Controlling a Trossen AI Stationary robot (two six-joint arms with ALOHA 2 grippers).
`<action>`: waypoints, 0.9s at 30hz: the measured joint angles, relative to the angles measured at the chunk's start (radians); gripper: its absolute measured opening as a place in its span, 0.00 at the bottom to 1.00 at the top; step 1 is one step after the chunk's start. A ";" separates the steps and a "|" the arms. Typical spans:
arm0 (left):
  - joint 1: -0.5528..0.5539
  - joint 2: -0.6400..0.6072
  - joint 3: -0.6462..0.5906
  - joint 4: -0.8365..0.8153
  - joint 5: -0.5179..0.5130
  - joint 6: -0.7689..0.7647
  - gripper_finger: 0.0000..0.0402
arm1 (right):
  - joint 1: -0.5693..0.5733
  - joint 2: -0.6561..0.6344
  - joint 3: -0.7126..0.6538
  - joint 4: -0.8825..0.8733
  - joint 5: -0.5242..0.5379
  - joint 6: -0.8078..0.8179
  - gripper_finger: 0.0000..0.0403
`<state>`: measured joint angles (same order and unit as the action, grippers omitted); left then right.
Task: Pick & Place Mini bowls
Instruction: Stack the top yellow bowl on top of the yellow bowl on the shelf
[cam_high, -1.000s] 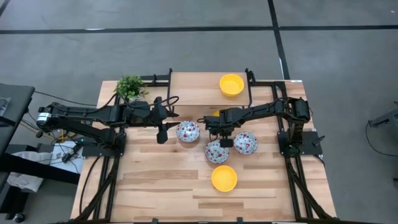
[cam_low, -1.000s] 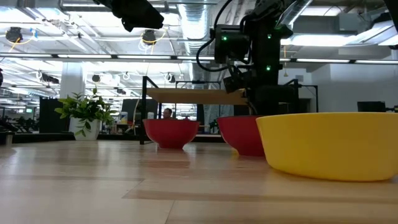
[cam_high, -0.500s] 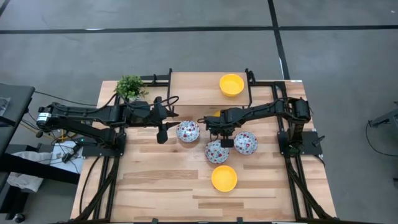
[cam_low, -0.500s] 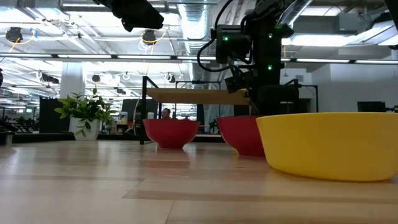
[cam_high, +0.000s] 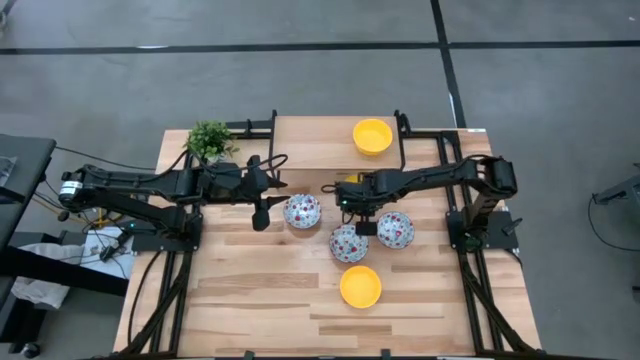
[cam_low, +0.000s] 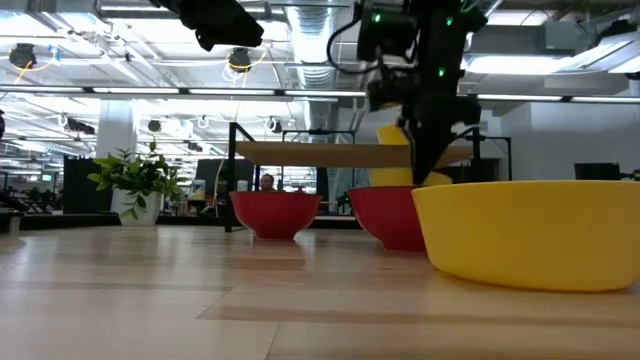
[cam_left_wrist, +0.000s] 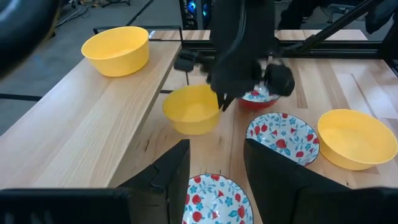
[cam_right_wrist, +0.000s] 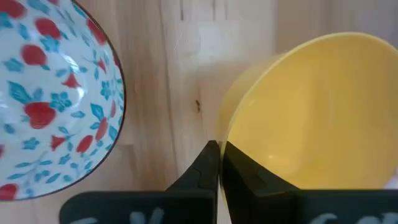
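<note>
Mini bowls number six on the wooden plank surface (cam_high: 260, 290): three glossy yellow, three white with red-and-blue flowers. The right end effector (cam_right_wrist: 219, 163), its arm stretched toward the centre, is clenched on the rim of one yellow bowl (cam_left_wrist: 191, 109), lifted and tilted. The left end effector (cam_left_wrist: 214, 171) hovers released above a floral bowl (cam_high: 302, 211).

One camera hangs overhead looking straight down on the table (cam_high: 260, 300), another sits at tabletop level looking across into the room, and each wrist camera peers closely past its own fingers — all four catch the lifted yellow bowl (cam_left_wrist: 191, 109).
</note>
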<state>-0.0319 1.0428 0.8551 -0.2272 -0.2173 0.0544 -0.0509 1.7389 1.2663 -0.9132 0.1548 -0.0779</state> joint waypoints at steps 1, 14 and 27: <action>0.000 0.000 0.000 0.000 0.000 0.000 0.37 | 0.000 -0.012 0.000 0.001 -0.010 0.000 0.00; 0.000 0.000 0.000 -0.001 0.001 0.000 0.37 | 0.055 -0.064 0.000 -0.016 -0.167 0.084 0.00; 0.000 0.000 0.000 -0.004 0.003 0.000 0.37 | 0.114 -0.101 0.046 -0.117 -0.153 0.254 0.00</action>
<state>-0.0322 1.0424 0.8551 -0.2314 -0.2138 0.0545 0.0632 1.6378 1.3127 -1.0298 0.0014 0.1761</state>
